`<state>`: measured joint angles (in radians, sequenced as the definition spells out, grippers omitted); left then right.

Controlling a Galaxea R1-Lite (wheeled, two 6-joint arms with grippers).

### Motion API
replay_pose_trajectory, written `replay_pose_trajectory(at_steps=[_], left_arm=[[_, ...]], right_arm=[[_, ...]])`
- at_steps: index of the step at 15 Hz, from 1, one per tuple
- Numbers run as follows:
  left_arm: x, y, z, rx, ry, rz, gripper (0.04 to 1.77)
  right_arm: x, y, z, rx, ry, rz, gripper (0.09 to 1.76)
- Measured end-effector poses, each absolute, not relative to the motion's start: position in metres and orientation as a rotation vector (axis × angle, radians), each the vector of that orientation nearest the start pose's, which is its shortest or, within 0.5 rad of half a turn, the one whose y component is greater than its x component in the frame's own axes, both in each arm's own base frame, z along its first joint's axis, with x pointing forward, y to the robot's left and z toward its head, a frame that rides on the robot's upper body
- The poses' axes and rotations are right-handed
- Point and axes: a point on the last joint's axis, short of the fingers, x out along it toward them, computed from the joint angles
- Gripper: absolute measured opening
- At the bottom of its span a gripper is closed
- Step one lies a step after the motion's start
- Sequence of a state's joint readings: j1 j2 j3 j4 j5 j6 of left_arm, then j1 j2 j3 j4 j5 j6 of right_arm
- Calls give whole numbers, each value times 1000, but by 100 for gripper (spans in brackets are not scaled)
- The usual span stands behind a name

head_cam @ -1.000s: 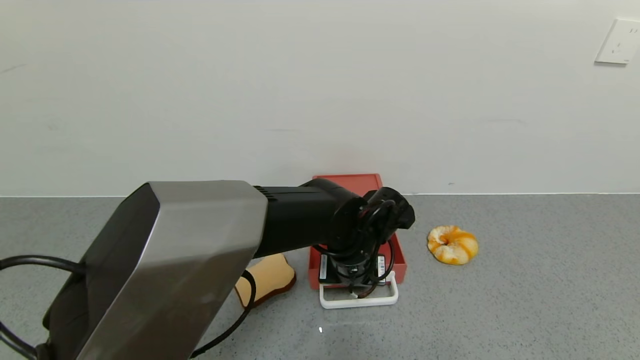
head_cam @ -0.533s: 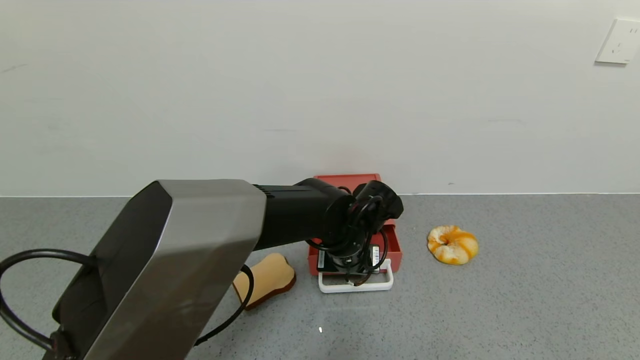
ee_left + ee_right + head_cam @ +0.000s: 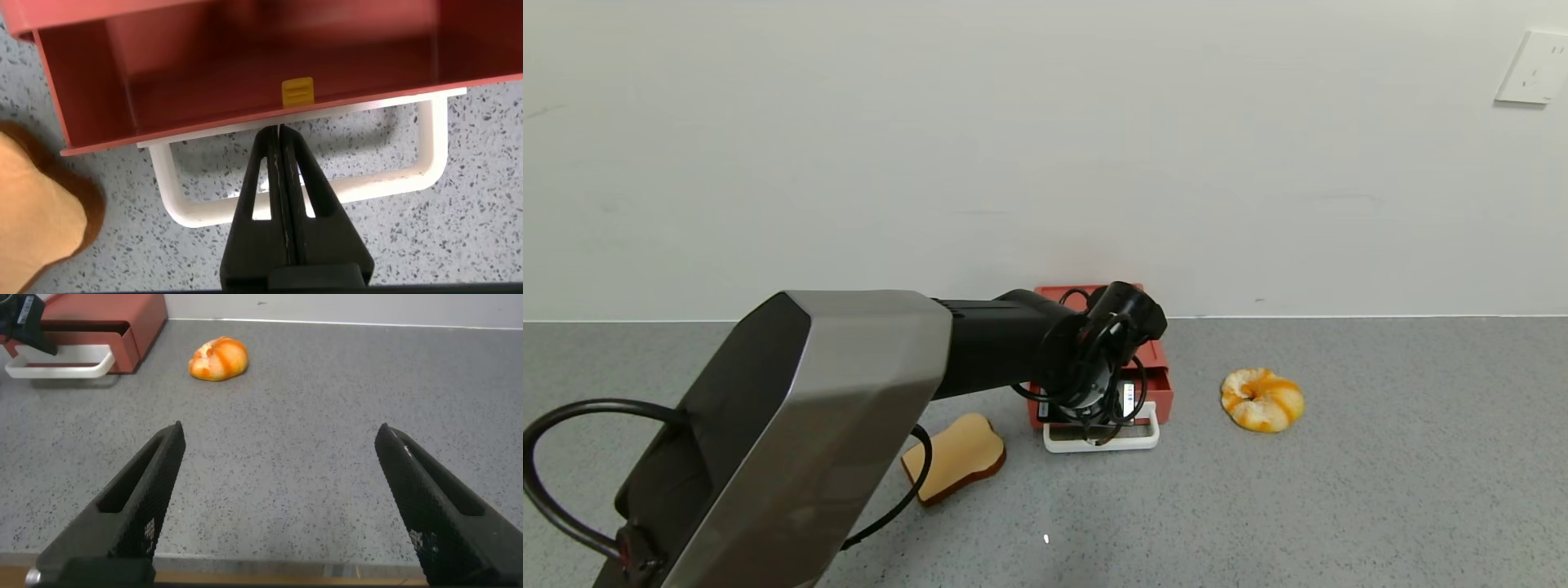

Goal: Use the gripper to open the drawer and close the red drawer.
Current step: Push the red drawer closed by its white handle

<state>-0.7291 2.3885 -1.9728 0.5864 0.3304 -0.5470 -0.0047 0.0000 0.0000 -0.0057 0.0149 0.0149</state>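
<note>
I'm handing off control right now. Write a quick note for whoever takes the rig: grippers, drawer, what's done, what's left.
Left gripper: fingers shut, tips inside the white handle loop, against the tray's front edge.
Right gripper: open, parked low over the counter, away from the work.
Red drawer: against the wall, tray open only a little, between bread slice and bread roll.
Done: opened, mostly pushed back.
Left: finish closing, then withdraw.

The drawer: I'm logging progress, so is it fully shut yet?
Not yet. The drawer tray sticks out slightly, its inside showing in the left wrist view. The closed left end effector points at its front, inside the white handle.
</note>
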Motion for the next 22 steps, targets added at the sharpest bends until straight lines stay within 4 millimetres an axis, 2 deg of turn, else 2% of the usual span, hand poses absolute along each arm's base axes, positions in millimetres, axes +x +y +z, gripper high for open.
replay_pose_trajectory(at_steps=[15,22], left_arm=[[377,-295,115,-6,818,-140,11],[382,-293,112,-3,811,-135,11]], right_arm=[[-23,0,76,15,-5,10,171],[-23,0,76,15,-5,10,171]])
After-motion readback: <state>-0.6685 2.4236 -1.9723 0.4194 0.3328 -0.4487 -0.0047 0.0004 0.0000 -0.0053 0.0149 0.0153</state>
